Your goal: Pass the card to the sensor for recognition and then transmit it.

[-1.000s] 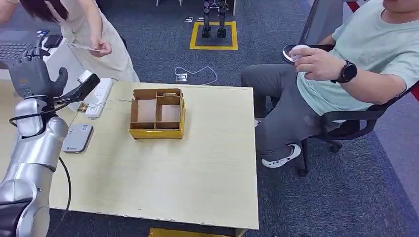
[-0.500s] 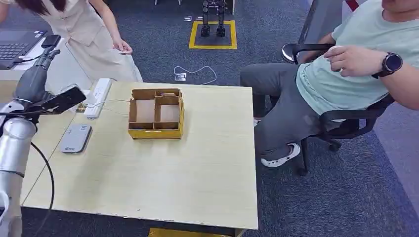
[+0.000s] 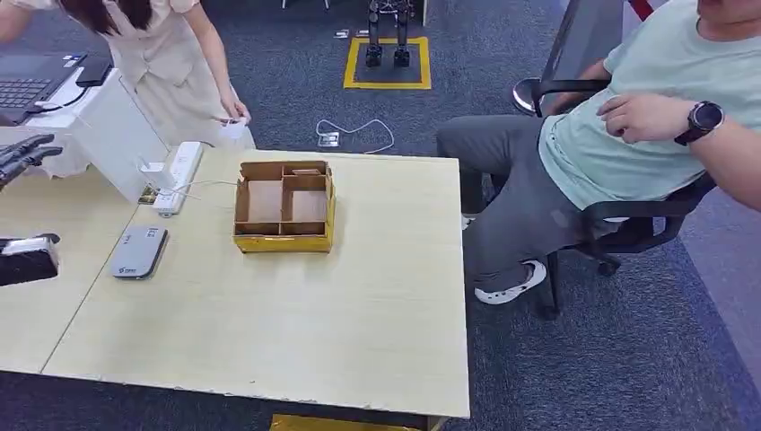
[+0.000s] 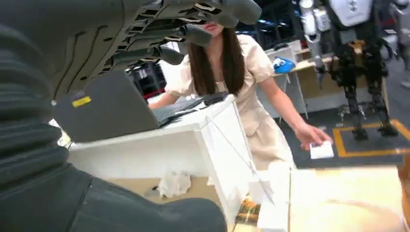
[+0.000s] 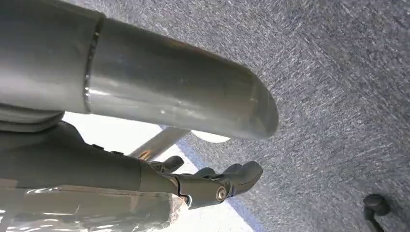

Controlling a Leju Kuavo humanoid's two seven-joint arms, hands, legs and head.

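Pickup step: I am holding my left hand empty, fingers spread, awaiting the card on the right of my left wrist view, in the person's hand.

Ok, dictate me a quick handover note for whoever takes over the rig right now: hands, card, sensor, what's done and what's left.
Left robot hand: raised at the table's far left, fingers spread, holding nothing.
Right robot hand: hanging over the carpet; its wrist view shows it is open, and nothing is visible in it.
Card: in the standing person's hand, beyond the table's far edge.
Sensor: flat grey reader on the table, left of the cardboard box.
Done: nothing yet; the robot does not have the card.
Left: take the card, present it to the sensor, then pass it on.
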